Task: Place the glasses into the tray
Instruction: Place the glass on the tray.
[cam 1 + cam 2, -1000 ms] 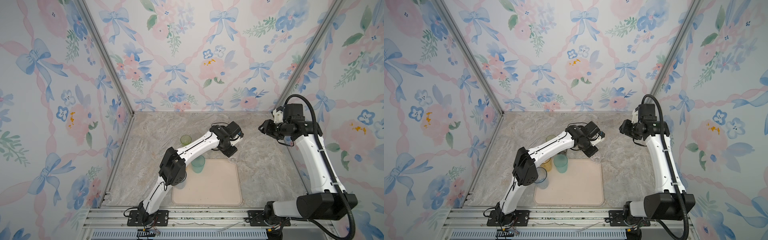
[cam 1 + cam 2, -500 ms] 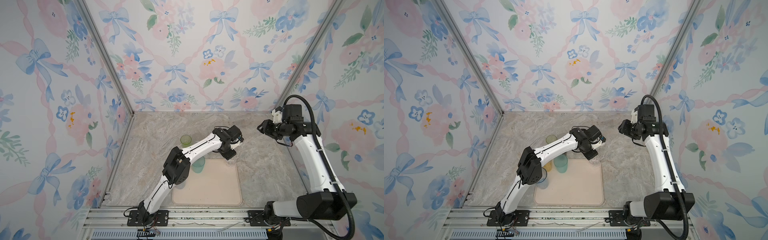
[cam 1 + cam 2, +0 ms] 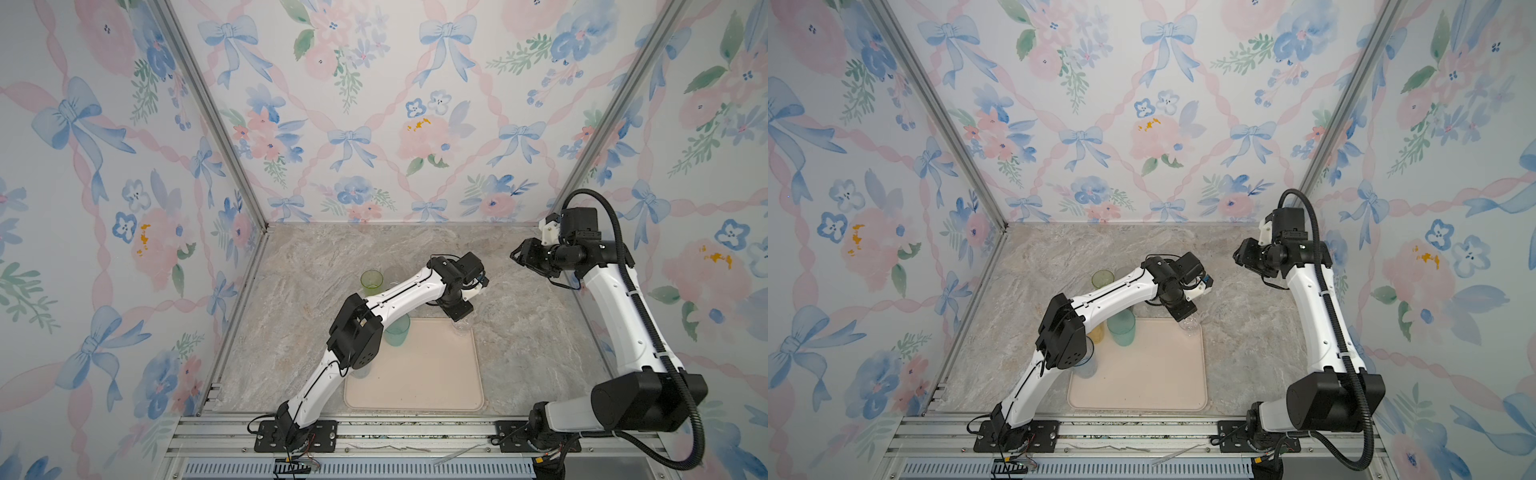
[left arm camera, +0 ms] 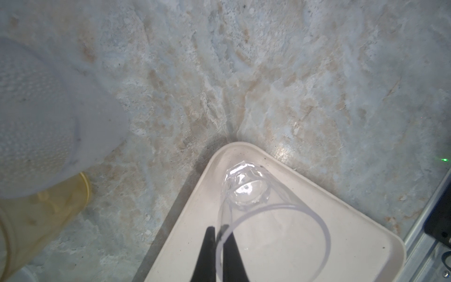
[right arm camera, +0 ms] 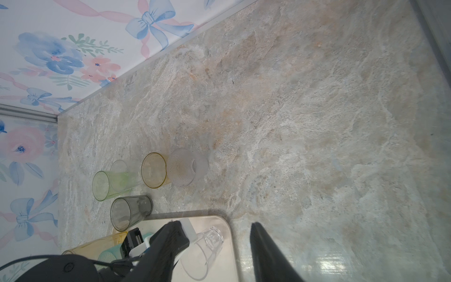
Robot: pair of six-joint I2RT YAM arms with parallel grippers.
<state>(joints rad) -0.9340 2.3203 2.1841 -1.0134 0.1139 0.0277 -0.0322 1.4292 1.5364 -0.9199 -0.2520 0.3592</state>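
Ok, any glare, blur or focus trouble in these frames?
Left wrist view: the frosted white glass near the lens is blurred, the clear glass sharp, with a glare patch on the table by the tray. Right wrist view: similar table glare. In both top views: soft even light, but the clear glass barely shows.

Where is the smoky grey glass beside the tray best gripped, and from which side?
Its rim, from above, probably: the smoky grey glass stands upright, mouth open, so one finger can go inside the wall, one outside. The lime green glass and the tray stand close, leaving little room for a side grip.
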